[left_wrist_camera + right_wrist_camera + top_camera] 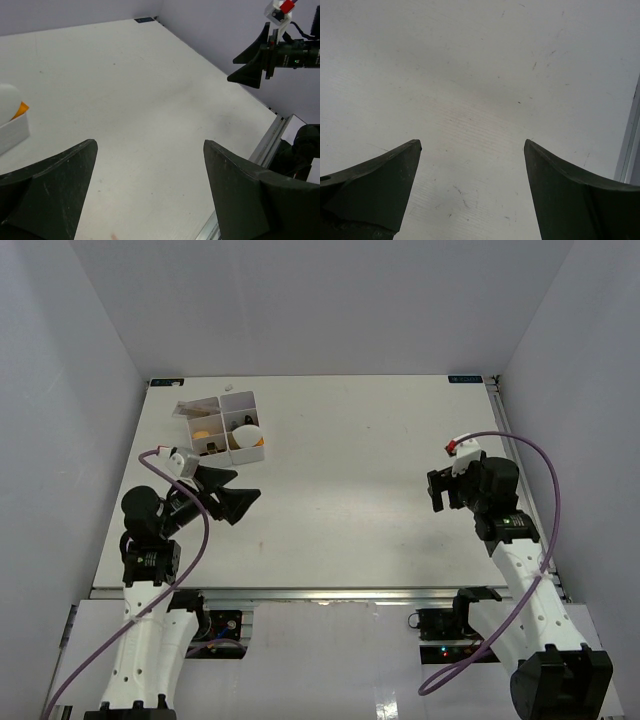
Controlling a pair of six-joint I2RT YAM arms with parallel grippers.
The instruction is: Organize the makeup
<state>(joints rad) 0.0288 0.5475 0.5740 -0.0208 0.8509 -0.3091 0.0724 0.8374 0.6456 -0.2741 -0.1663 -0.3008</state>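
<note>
Pale grey walls (320, 300) box in the white tabletop (350, 470) on three sides, so the only open edge is the near one, where a metal rail (320, 592) runs in front of the arm bases. All the makeup I can spot sits in the white compartmented box (240, 397) in the far-left corner area: a beige egg-shaped sponge (248, 431), an orange white-capped tube (259, 441) poking over the box's right wall, and clear flat packets (190, 407) at its far-left end. There's also a small dark thing in there, maybe a lipstick, too tiny to call. The left gripper (238, 490) hangs just on the near side of the box, not touching it, fingers (55, 185) spread wide with nothing between them, and its wrist view catches the box corner (12, 132) at the left edge. The right gripper (442, 492) is well apart on the right side, near the right wall, also spread wide and holding nothing, over bare table with the rail (631, 135) at the edge of its view. Between the two grippers lies a broad stretch of plain tabletop.
</note>
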